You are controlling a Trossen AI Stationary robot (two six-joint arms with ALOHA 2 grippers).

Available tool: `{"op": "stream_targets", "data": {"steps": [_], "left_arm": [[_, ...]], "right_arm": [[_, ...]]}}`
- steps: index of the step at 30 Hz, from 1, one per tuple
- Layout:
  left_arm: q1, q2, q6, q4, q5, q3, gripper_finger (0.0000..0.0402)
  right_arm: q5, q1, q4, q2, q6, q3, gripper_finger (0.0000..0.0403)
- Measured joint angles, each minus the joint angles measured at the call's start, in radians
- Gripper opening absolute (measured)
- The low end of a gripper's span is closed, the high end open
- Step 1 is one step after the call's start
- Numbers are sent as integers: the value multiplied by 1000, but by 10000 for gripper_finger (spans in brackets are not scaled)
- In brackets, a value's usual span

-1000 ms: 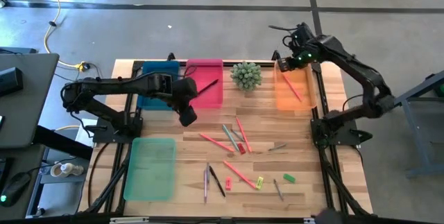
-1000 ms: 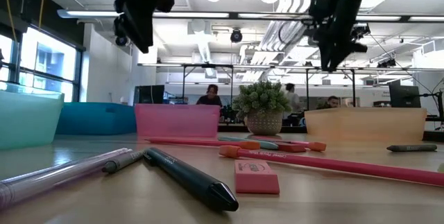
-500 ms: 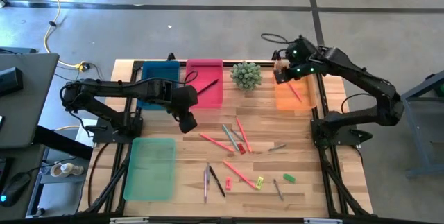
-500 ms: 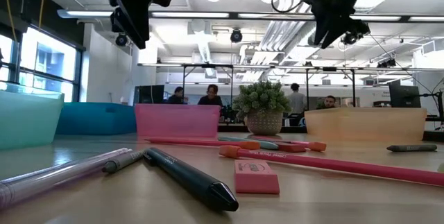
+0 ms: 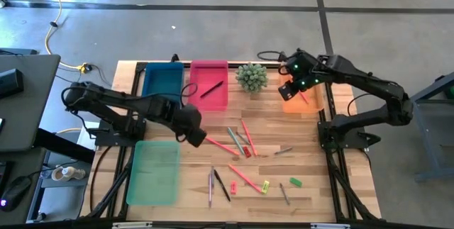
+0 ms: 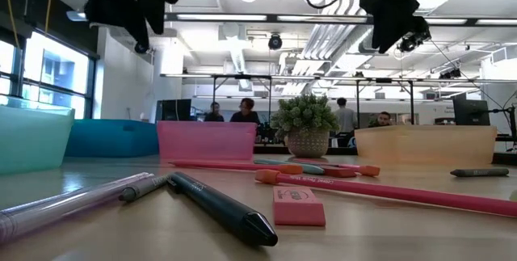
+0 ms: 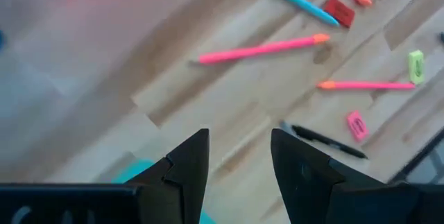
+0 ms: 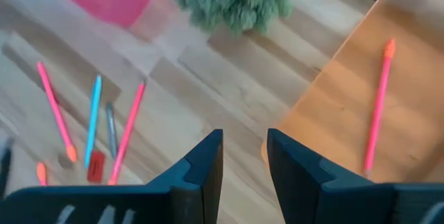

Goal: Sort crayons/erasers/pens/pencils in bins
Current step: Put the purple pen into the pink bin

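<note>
My left gripper (image 5: 198,137) is open and empty above bare table between the pink bin (image 5: 209,98) and the pale-green bin (image 5: 154,171); a pink stick (image 7: 260,48) lies just ahead of it. My right gripper (image 5: 286,91) is open and empty over the orange bin's (image 5: 314,103) left edge, beside the plant (image 5: 251,76). The teal-blue bin (image 5: 162,81) is at the far left. A green eraser (image 5: 295,181), a yellow eraser (image 5: 266,185) and two red erasers (image 5: 247,151) (image 5: 233,187) lie flat among loose sticks and pens.
A dark pen (image 5: 211,88) lies in the pink bin, and a pink stick (image 8: 378,106) lies in the orange bin. Several pink sticks, grey pencils and dark pens lie scattered over the table's middle and near part (image 5: 241,158). People show in the room behind.
My left gripper has gone from the pink bin's near-left corner toward the table's near edge and slightly right, staying open. My right gripper has gone from the orange bin's far-left corner toward the near edge along the bin's left side, staying open.
</note>
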Motion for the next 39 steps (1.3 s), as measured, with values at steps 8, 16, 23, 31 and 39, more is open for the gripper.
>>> {"op": "stream_targets", "data": {"steps": [8, 16, 23, 31, 39], "left_arm": [[-156, 62, -265, 24, -8, 0, 143], [-254, 175, -427, 124, -14, 0, 143], [-275, 285, -474, 256, 4, 1, 143], [-275, 357, -470, 352, 37, 0, 143], [-275, 349, -449, 237, 56, 104, 143]], "right_arm": [[-3, 42, -31, 0, -37, 0, 105], [-3, 49, -29, 1, -41, 0, 105], [2, 49, -28, 1, -67, 0, 105], [3, 49, -27, 1, -82, 0, 105], [3, 49, -23, 1, -108, 0, 105]]}}
